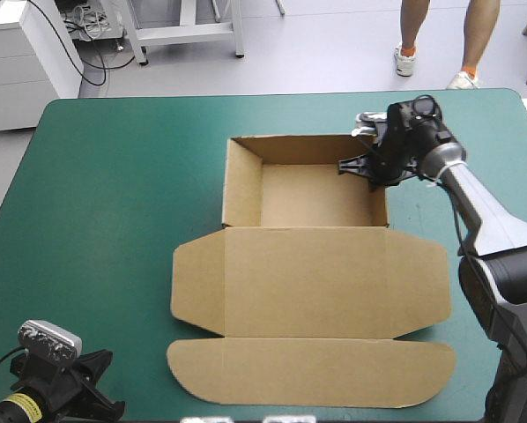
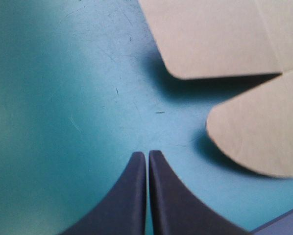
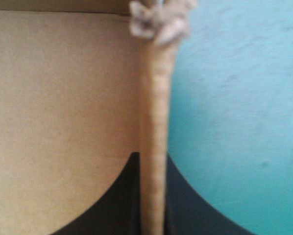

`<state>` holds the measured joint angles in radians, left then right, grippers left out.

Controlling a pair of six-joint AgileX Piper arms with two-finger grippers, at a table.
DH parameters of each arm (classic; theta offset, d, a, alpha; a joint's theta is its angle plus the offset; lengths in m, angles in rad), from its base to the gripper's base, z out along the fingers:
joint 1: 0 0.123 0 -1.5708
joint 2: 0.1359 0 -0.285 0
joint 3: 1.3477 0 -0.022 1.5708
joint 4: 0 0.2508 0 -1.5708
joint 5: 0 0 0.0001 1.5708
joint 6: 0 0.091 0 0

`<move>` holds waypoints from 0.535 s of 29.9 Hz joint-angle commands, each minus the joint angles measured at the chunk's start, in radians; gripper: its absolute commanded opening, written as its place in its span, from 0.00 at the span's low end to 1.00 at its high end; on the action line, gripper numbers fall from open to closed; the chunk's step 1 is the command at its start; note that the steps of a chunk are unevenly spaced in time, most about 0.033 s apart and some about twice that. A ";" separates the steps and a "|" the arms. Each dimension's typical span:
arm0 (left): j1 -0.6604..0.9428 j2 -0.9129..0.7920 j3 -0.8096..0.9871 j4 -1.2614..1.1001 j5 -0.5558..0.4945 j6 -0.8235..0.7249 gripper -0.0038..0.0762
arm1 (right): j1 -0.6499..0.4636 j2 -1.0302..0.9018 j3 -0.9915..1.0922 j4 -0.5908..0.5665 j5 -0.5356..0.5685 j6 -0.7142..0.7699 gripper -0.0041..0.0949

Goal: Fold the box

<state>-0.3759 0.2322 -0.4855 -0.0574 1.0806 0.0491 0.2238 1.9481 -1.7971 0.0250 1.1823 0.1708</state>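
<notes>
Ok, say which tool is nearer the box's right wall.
Right. The right tool is shut on that wall of the box, a finger each side; the left tool hovers shut off its near-left flaps.

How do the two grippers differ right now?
The left gripper is shut on nothing; the right gripper is shut on the box, pinching its right wall. The left hangs over bare teal-green cover beside the lid flaps; the right is at the middle of the tray's right wall. Both are shut.

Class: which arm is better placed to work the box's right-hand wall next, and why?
Right. The right gripper is shut on the box at that wall, a finger on each side. The left gripper is shut over bare teal-green cover, near the lid's flaps.
</notes>
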 commanded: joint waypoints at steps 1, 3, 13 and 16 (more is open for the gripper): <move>-0.001 0.012 -0.023 -0.014 -0.056 -0.004 0.04 | -0.132 -0.089 -0.038 -0.018 -0.012 -0.044 0.02; -0.001 0.012 -0.023 -0.014 -0.056 -0.004 0.04 | -0.201 -0.097 -0.038 -0.018 -0.012 -0.073 0.02; -0.001 0.012 -0.023 -0.014 -0.056 -0.004 0.04 | -0.626 -0.098 -0.038 -0.025 -0.012 -0.131 0.02; -0.001 0.012 -0.023 -0.014 -0.056 -0.004 0.04 | -0.717 -0.098 -0.038 -0.025 -0.012 -0.139 0.02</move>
<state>-0.3759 0.2322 -0.4855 -0.0582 1.0806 0.0491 -0.4214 1.9150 -1.8024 0.0000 1.1832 0.0445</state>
